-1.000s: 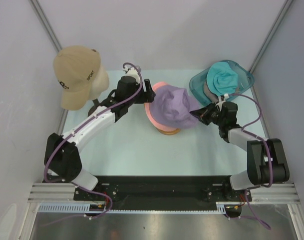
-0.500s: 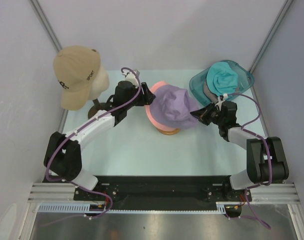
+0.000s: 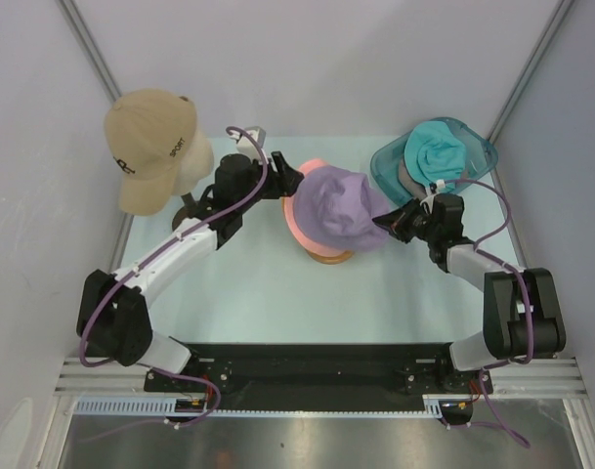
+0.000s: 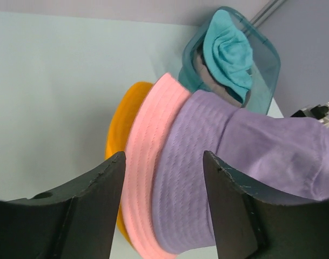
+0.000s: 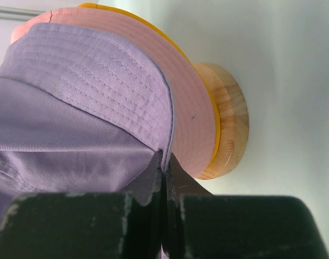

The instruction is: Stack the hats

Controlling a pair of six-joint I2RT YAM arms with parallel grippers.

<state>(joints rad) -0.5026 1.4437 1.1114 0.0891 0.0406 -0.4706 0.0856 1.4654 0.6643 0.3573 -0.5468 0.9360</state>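
A lilac hat (image 3: pixel 341 207) (image 4: pixel 250 145) (image 5: pixel 72 108) lies on top of a pink hat (image 3: pixel 310 169) (image 4: pixel 148 151) (image 5: pixel 191 108). Under both is a yellow-orange hat (image 4: pixel 123 124) (image 5: pixel 215 124), all on a wooden stand at the table's middle. My right gripper (image 3: pixel 387 223) (image 5: pixel 164 159) is shut on the lilac hat's right brim. At the stack's left edge my left gripper (image 3: pixel 289 181) (image 4: pixel 163 156) is open, and the pink and lilac brims show between its jaws. A teal hat (image 3: pixel 439 151) (image 4: pixel 229 54) lies over a grey-taupe one (image 3: pixel 407 176) (image 4: pixel 207 81) in the tub.
The clear teal tub (image 3: pixel 478 147) (image 4: pixel 269 59) stands at the back right. At the back left is a cream mannequin head (image 3: pixel 197 161) wearing a beige cap (image 3: pixel 150 137), close behind my left arm. The wooden stand (image 3: pixel 326 257) (image 5: pixel 232 124) carries the stack. Grey walls close in both sides.
The left arm's wrist has swung a little left and back while its jaws stay at the stack's left edge, slightly narrower. The right gripper keeps hold of the lilac brim.
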